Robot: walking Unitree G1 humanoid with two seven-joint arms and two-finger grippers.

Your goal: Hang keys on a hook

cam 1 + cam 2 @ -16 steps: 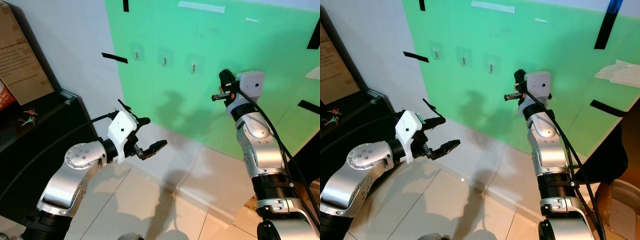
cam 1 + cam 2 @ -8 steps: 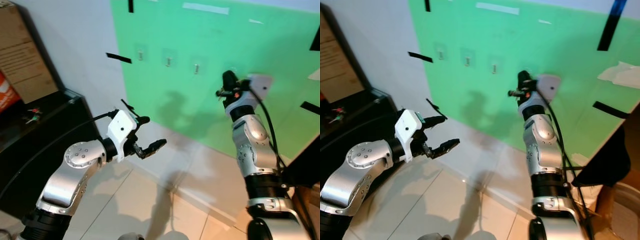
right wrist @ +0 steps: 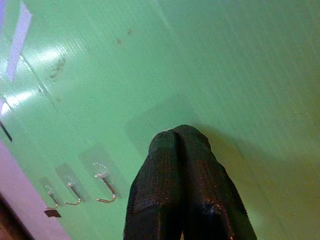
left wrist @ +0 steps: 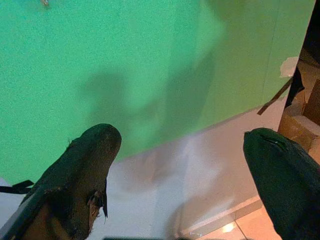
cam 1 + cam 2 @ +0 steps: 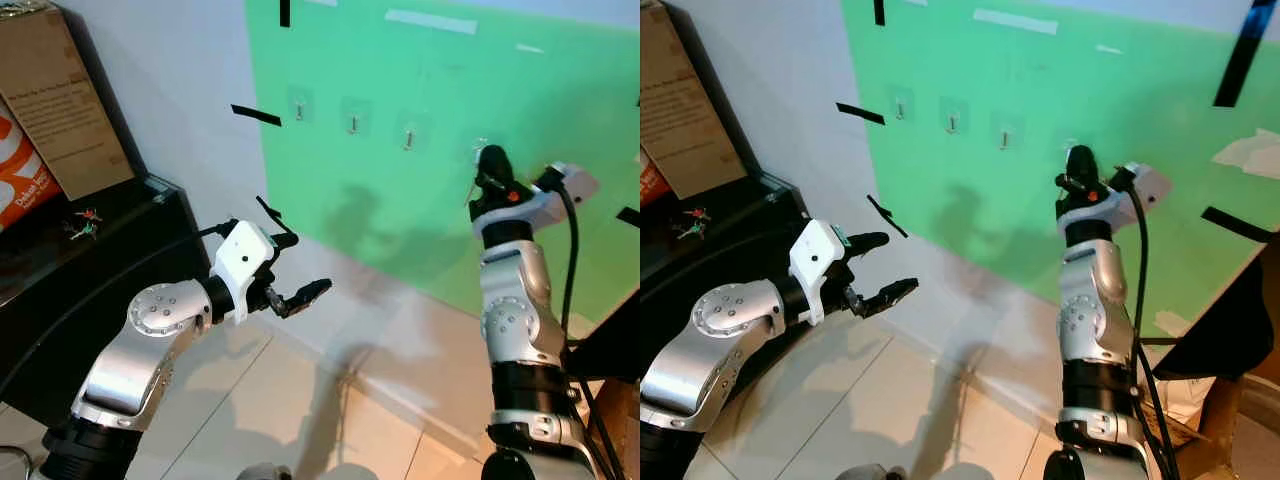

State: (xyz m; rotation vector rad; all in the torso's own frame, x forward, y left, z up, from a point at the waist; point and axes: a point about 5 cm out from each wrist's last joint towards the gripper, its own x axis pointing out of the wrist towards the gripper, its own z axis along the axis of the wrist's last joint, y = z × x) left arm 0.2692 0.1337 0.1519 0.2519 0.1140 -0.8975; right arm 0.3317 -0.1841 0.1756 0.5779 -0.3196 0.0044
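Keys [image 5: 82, 222], small bunch with red and green bits, lie on top of the black cabinet [image 5: 120, 260], well apart from both claws, off to the left of the left gripper [image 5: 312, 262] and a bit higher than it. Cardboard box [image 5: 60, 100] leans on the wall behind the keys

Left gripper is held out in front of the white lower wall, fingers [image 4: 85, 170] spread wide, nothing between them. Floor tiles [image 5: 300, 400] are below it, green board [image 5: 450, 90] above and beyond it

Right gripper [image 5: 490, 160] is raised, tip up against the green board. In the right wrist view its two fingers [image 3: 165, 165] are pressed tight together with no gap, and no keys can be seen between them. A clear adhesive pad [image 3: 160, 120] sits on the board just past the fingertips; in the head views a fourth hook [image 5: 480, 150] is right at the tip, touching or nearly so, cannot tell which

Three more hooks sit in a row on the board to the left of the right gripper: nearest hook [image 5: 408, 138], middle hook [image 5: 352, 124], far hook [image 5: 299, 108]. All three are bare. Strip of black tape [image 5: 256, 115] lies further left of the row, above the left gripper
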